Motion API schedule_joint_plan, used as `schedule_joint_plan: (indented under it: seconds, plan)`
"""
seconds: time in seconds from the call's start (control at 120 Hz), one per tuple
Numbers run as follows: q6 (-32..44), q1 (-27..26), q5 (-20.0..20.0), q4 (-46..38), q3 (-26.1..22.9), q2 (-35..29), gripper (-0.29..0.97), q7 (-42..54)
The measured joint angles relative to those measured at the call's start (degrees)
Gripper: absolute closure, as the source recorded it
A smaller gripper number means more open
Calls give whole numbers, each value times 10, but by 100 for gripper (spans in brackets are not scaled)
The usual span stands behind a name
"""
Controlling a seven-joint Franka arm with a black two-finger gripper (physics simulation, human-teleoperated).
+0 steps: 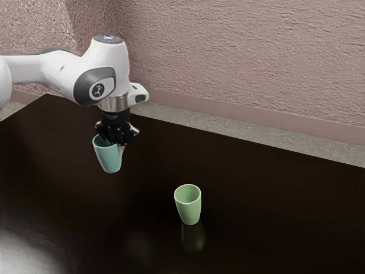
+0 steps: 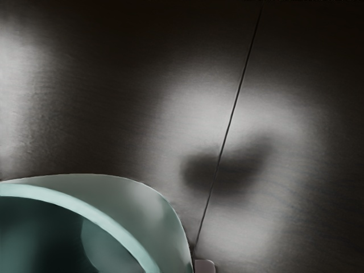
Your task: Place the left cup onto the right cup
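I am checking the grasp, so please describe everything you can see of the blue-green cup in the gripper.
The blue-green cup is a plain tumbler without handle, smooth like matte plastic, narrowing toward its base. It hangs above the dark table, mouth up, slightly tilted. The black gripper is shut on its rim; nothing else touches it.

A bare indoor room, prob. a test setup: a rough pinkish wall (image 1: pixel 239 51) w/ a pale baseboard (image 1: pixel 256 114), a grey floor strip (image 1: pixel 258 135), and a dark glossy table (image 1: pixel 279 217) w/ a white robot arm (image 1: pixel 57 74) reaching over it.
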Motion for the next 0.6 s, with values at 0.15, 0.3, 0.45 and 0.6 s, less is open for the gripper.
schedule_joint_plan:
  seconds: [0.15,0.3,0.45,0.6]
  plan:
    - [-2,0,-1,4,-8,1,78,-7]
    - [-3,-27,-1,8,-16,1,78,-15]
    - [-4,-61,-1,9,-25,3,78,-23]
    - [-5,-83,-1,15,-29,8,78,-29]
